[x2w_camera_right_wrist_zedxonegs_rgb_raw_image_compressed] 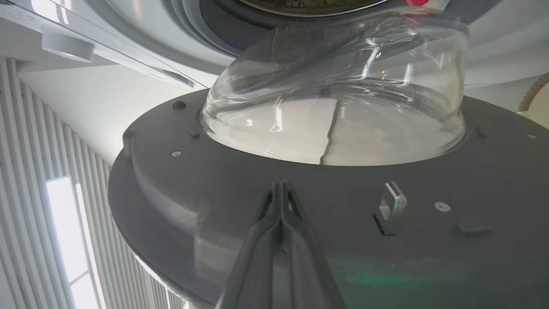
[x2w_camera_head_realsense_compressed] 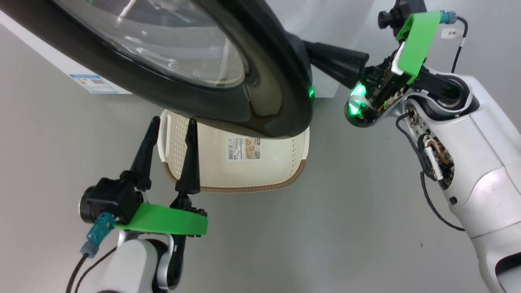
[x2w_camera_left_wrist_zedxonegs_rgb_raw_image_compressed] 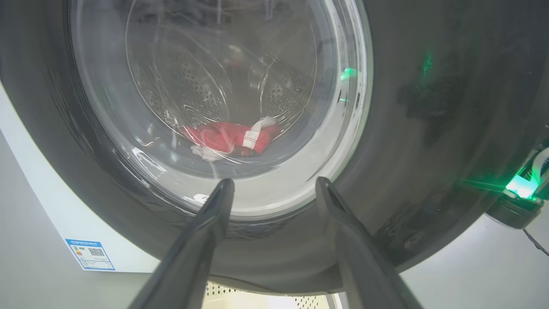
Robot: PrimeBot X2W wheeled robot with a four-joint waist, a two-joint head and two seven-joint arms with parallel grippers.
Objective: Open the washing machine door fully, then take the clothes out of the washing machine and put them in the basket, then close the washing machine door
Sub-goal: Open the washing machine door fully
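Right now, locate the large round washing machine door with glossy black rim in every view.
Head view: the washing machine door arcs across the top.
Left wrist view: its outer face spans most of the picture.
Right wrist view: its grey inner side crosses the lower half.
Shared landmark: its bulging clear glass bowl.

Label (x2w_camera_left_wrist_zedxonegs_rgb_raw_image_compressed: 90, 254) on washing machine (x2w_camera_left_wrist_zedxonegs_rgb_raw_image_compressed: 38, 193), sticker (x2w_camera_head_realsense_compressed: 243, 148) in basket (x2w_camera_head_realsense_compressed: 244, 189): illegible.

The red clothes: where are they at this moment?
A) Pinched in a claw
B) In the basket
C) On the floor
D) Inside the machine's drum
D: in the left wrist view the clothes lie at the bottom of the perforated drum, seen through the glass of the washing machine door, and in the head view the part of the basket that shows holds no fabric.
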